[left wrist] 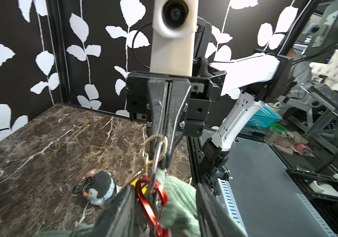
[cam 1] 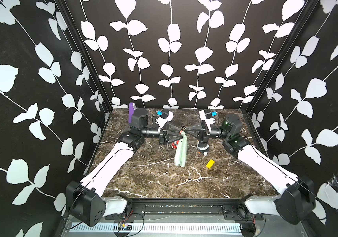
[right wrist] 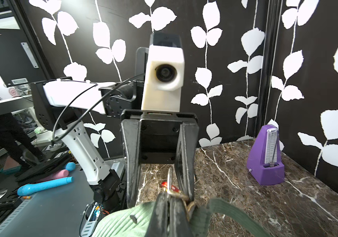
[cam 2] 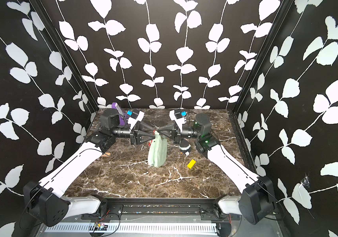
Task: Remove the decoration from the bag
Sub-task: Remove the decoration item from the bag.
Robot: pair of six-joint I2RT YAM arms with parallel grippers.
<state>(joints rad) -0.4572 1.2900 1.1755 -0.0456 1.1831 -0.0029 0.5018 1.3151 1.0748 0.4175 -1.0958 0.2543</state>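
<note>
The sage-green bag [cam 1: 180, 151] hangs upright in mid-table from where both grippers meet, its bottom resting on the marble. My right gripper [cam 1: 185, 129] is shut on the gold ring [left wrist: 153, 143] at the bag's top. The decoration's red carabiner [left wrist: 151, 203] hangs from that ring beside the green fabric [left wrist: 181, 205]. My left gripper [cam 1: 181, 132] faces the right one with its jaws apart, the carabiner and the bag's top between them. The carabiner lies close against one left finger [left wrist: 120, 209]. In both top views a red bit [cam 2: 150, 142] peeks from behind the bag.
A small penguin plush [cam 1: 203, 148] with a dark clip lies on the table right of the bag. A yellow block [cam 1: 210, 163] sits nearer the front. A purple metronome [cam 1: 132, 111] stands at the back left corner. Patterned walls close three sides.
</note>
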